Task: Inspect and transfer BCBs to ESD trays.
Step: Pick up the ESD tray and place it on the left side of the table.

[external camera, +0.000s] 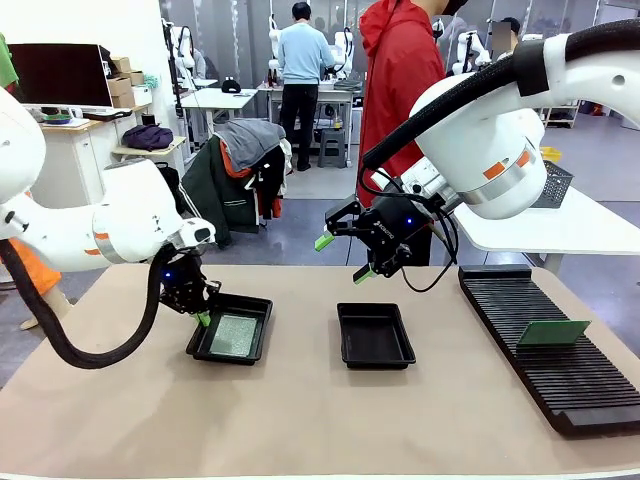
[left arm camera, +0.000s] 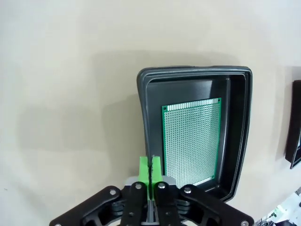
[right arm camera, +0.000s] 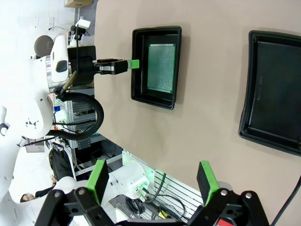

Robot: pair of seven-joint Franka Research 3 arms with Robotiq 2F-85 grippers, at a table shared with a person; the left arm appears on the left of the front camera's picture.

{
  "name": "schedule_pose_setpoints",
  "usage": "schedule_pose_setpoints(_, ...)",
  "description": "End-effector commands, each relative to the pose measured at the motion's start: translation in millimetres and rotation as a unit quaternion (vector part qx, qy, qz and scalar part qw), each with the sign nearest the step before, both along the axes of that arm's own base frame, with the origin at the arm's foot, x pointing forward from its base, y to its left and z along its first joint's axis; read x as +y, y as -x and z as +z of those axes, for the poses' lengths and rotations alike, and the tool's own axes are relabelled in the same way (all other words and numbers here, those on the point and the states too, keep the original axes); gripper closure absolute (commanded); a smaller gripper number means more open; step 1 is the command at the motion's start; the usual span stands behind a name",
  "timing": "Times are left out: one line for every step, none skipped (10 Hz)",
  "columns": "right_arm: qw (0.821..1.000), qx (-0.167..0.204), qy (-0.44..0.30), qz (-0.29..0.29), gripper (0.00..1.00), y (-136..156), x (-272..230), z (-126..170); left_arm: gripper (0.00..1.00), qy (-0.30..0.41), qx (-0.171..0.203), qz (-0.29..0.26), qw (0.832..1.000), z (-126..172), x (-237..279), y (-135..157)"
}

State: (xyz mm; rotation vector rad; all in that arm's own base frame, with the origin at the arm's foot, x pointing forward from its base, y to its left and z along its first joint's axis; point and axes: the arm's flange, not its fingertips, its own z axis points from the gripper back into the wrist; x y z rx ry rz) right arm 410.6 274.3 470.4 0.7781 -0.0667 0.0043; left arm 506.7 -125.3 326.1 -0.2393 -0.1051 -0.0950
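Two tools are showing over the desk (external camera: 300,420). I am seeing the left tool (left arm camera: 150,172) with its green pads pressed together on the rim of the left ESD tray (left arm camera: 195,72). One BCB (left arm camera: 192,143) is lying flat inside that tray. The right tool (external camera: 343,257) is hanging spread wide, above and behind the second ESD tray (external camera: 375,335), which is sitting near the desk's middle, apart from the first. A second BCB (external camera: 553,332) is leaning tilted on the black ribbed rack (external camera: 560,390) at the right.
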Motion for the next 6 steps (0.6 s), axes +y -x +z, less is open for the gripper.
schedule_pose_setpoints(1.0, 0.005, 0.005, -0.004, 0.0, 0.1, 1.5, 1.5, 0.97, 0.05, -0.01, -0.015, 0.999, -4.3, 32.2, 12.7)
schedule_pose_setpoints(1.0, 0.005, 0.005, -0.004, 0.0, 0.1, 1.5, 1.5, 0.97, 0.071, -0.01, -0.022, 0.997, -5.3, 46.3, 15.4)
schedule_pose_setpoints(1.0, 0.005, 0.005, -0.004, 0.0, 0.1, 1.5, 1.5, 0.97, 0.085, -0.011, -0.024, 0.996, -4.8, 60.5, 17.2)
schedule_pose_setpoints(1.0, 0.005, 0.005, -0.004, 0.0, 0.1, 1.5, 1.5, 0.97, 0.104, -0.012, -0.034, 0.994, -1.7, 74.9, 18.6)
schedule_pose_setpoints(1.0, 0.005, 0.005, -0.004, 0.0, 0.1, 1.5, 1.5, 0.97, 0.112, -0.012, -0.035, 0.993, 0.6, 88.7, 21.3)
schedule_pose_setpoints(1.0, 0.005, 0.005, -0.004, 0.0, 0.1, 1.5, 1.5, 0.97, 0.122, -0.01, -0.032, 0.992, 2.7, 104.0, 23.7)
